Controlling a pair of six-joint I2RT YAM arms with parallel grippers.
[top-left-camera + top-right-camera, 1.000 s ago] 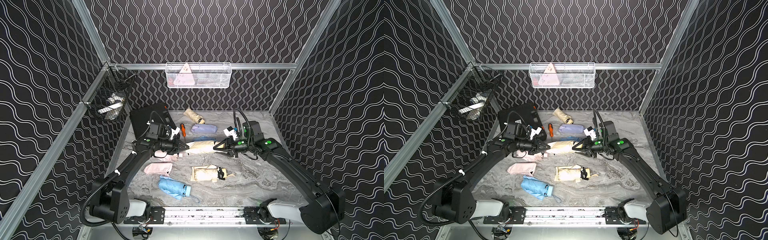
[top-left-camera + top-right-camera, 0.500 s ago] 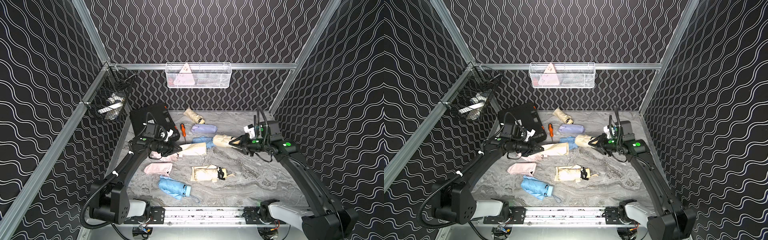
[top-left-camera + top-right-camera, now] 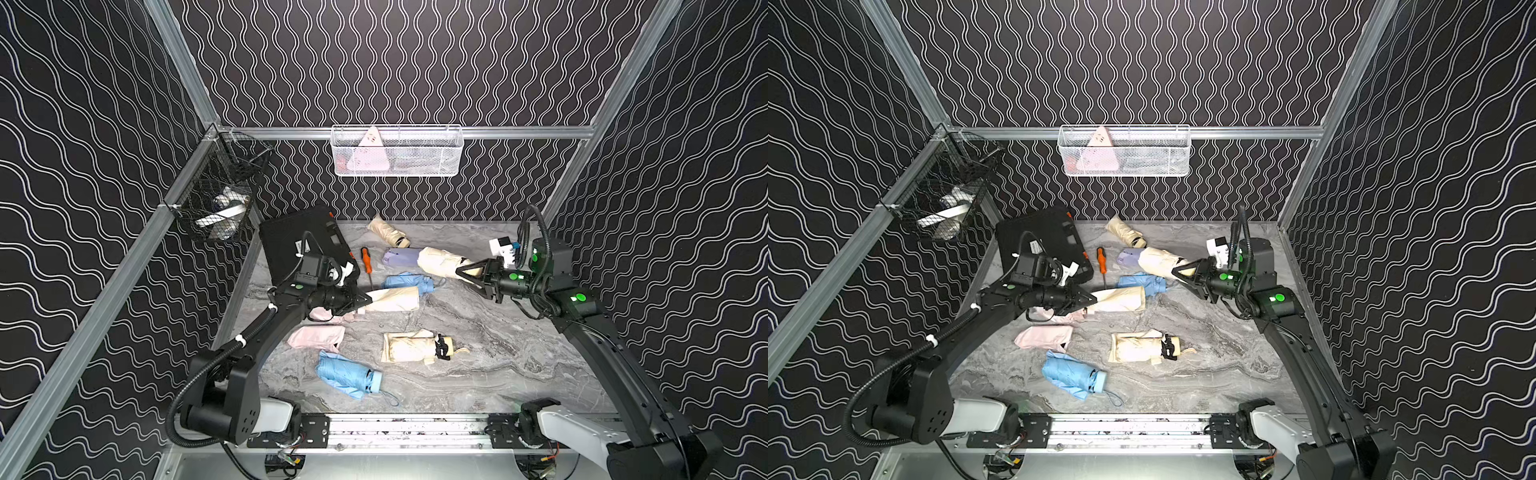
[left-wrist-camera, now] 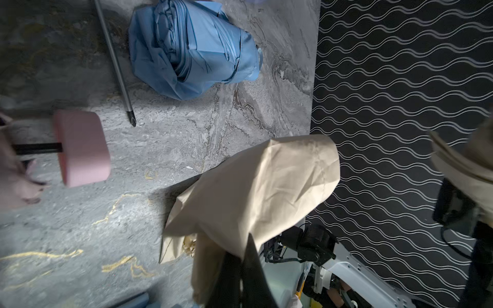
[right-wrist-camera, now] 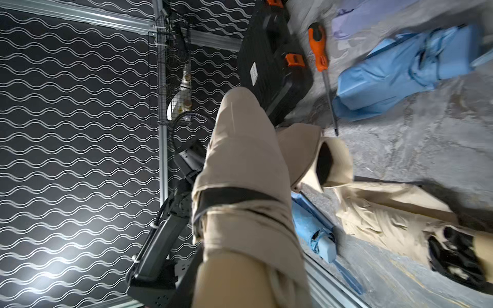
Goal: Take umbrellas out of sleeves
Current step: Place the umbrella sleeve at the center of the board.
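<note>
Cream pair, separation stage. Left end effector [image 3: 366, 300] pinched tight on cream sleeve [image 3: 395, 299], limp, low over desk [image 3: 498, 357]. Right end effector [image 3: 462, 272] clamps cream umbrella [image 3: 440, 262], well clear of sleeve mouth. Next, likely: release both, seek next sleeved umbrella.

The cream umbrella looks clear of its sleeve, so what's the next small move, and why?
Probably lower the right gripper and set the cream umbrella on the table: it is fully apart from the limp cream sleeve that the left gripper pinches.
</note>
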